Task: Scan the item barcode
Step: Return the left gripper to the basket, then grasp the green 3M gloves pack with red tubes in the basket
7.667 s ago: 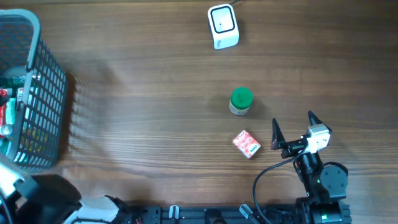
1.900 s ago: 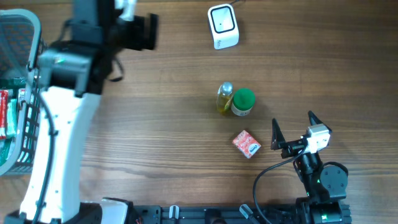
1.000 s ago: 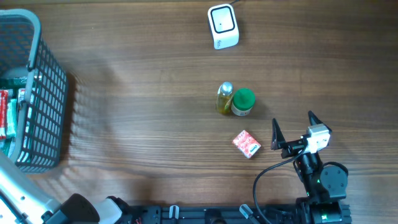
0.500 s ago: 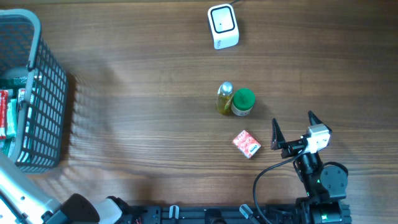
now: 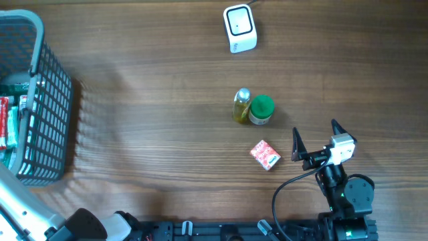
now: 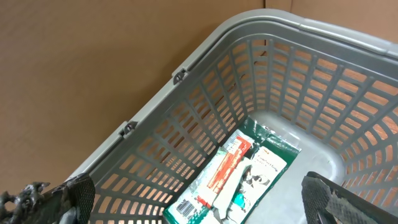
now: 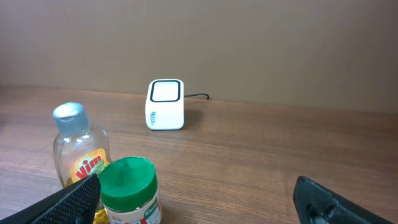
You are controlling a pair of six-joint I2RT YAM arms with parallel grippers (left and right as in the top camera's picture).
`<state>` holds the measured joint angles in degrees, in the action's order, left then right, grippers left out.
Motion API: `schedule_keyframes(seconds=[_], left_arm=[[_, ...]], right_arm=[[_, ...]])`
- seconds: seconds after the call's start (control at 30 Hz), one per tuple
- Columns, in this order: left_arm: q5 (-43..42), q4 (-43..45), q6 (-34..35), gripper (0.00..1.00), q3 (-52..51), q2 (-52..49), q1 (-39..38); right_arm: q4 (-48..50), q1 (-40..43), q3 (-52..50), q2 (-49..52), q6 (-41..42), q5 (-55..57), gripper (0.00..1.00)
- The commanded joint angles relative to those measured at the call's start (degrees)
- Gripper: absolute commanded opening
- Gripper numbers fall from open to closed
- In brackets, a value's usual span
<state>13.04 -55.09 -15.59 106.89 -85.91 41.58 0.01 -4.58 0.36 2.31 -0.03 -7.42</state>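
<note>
**A:** What is lying around the scanner?

**B:** The white scanner [image 5: 239, 28] sits at the far edge of the wooden table [image 5: 147, 134]. Well apart from it, near the middle, a small bottle [image 5: 241, 106] of yellow liquid stands upright. It is just beside a green-lidded jar [image 5: 260, 110], perhaps touching it. A red box [image 5: 265, 154] lies near them, on the robot's side. At the left edge stands a grey basket [image 5: 40, 100]. On its floor are a green packet [image 6: 261, 163] and a red-and-white pack [image 6: 227, 167].

**A:** Does anything block the scanner?

**B:** From the right wrist view, the bottle and jar stand closest to the camera, off to the left. The scanner shows in full beyond them.

**A:** And the jaws?

**B:** The right gripper [image 5: 315, 136] is spread as wide as it goes. It grips nothing and sits to the right of the red box, apart from it. The left gripper [image 6: 198, 186] hangs over the basket. Its fingers are at opposite edges of its camera's view, fully parted, touching nothing.
</note>
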Motion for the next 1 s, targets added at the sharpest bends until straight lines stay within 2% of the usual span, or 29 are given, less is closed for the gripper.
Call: schedule_keyframes(seconds=[0.0, 0.57, 0.6, 0.63, 0.67, 0.7, 0.73, 0.8, 0.9, 0.93, 0.97], left_arm=[[-0.11, 0.15, -0.7, 1.0, 0.85, 0.63, 0.22], [-0.11, 0.15, -0.7, 1.0, 0.85, 0.63, 0.22], [-0.11, 2.58, -2.84, 1.0, 0.85, 0.61, 0.24], [-1.4, 9.38, -4.33, 1.0, 0.85, 0.24, 0.28], [-7.5, 10.21, 1.99, 1.0, 0.85, 0.09, 0.26], [-13.31, 8.59, 6.38, 1.0, 0.85, 0.09, 0.28], [-19.78, 6.16, 7.72, 1.0, 0.85, 0.09, 0.26], [-26.12, 3.32, 7.72, 1.0, 0.85, 0.04, 0.28], [-28.68, 1.33, 7.1, 1.0, 0.85, 0.11, 0.28], [-27.67, 0.44, 5.25, 0.94, 0.83, -0.07, 0.33], [-20.33, -0.09, 5.35, 0.8, 0.48, -1.9, 0.33]], right_arm=[[0.35, -0.02, 0.0, -0.24, 0.07, 0.57, 1.0], [0.33, -0.02, 0.0, -0.24, 0.07, 0.57, 1.0], [0.33, -0.02, 0.0, -0.24, 0.07, 0.57, 1.0], [0.33, -0.02, 0.0, -0.24, 0.07, 0.57, 1.0], [0.33, -0.02, 0.0, -0.24, 0.07, 0.57, 1.0], [0.33, -0.02, 0.0, -0.24, 0.09, 0.57, 1.0], [0.33, -0.02, 0.0, -0.24, 0.07, 0.57, 1.0], [0.33, -0.02, 0.0, -0.24, 0.07, 0.57, 1.0], [0.33, -0.02, 0.0, -0.24, 0.07, 0.57, 1.0], [0.33, -0.02, 0.0, -0.24, 0.07, 0.57, 1.0], [0.33, -0.02, 0.0, -0.24, 0.07, 0.57, 1.0]])
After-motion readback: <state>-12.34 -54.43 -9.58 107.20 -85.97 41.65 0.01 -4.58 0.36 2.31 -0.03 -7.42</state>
